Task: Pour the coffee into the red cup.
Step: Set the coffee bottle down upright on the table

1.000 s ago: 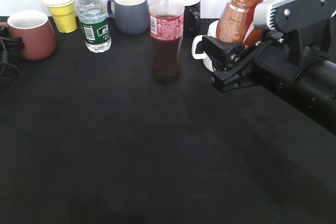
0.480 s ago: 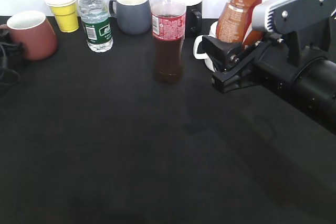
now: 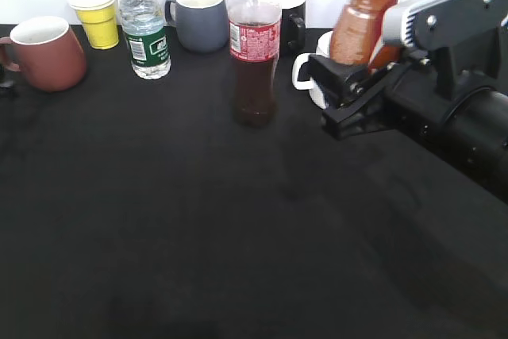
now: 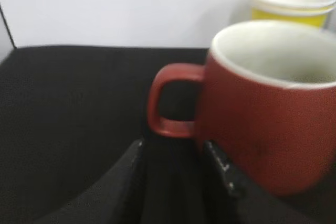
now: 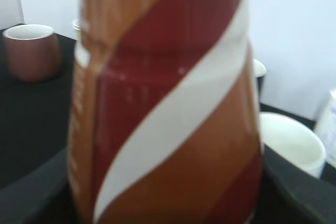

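Two arms, one bottle held, cup far off to the left.

Right gripper (image 3: 349, 85) is clamped on the coffee (image 3: 361, 17), which stands nearly upright, neck up, at the table's right rear beside a white mug (image 3: 305, 77). The red cup (image 3: 44, 52) sits at the far left rear, well apart from the bottle. Left gripper (image 4: 178, 182) is far nearer: its fingers are spread, low before the cup's handle (image 4: 168, 100), holding nothing.
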Action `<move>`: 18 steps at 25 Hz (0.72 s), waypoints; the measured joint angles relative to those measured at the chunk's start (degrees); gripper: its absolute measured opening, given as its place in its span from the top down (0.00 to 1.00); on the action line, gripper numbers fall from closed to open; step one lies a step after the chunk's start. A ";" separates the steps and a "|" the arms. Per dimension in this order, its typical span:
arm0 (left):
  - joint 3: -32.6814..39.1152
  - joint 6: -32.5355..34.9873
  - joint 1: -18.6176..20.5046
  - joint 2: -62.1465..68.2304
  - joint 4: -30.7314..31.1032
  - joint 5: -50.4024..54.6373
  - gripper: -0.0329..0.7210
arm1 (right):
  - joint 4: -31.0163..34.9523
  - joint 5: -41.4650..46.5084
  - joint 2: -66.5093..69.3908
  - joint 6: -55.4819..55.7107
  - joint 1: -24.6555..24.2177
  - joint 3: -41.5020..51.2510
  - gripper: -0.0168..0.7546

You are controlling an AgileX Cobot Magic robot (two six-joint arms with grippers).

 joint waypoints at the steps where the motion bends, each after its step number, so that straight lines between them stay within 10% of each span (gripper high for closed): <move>1: 1.93 0.00 -0.89 -4.22 0.00 1.97 0.60 | 1.58 0.03 0.00 0.00 -0.05 0.00 0.29; 10: 4.00 0.17 -33.59 -23.20 0.86 17.87 0.60 | 1.64 2.56 0.52 0.35 -25.75 -0.69 0.29; 18: 4.00 0.17 -39.65 -23.20 1.04 17.99 0.60 | -9.91 2.74 18.56 5.97 -34.08 -15.92 0.29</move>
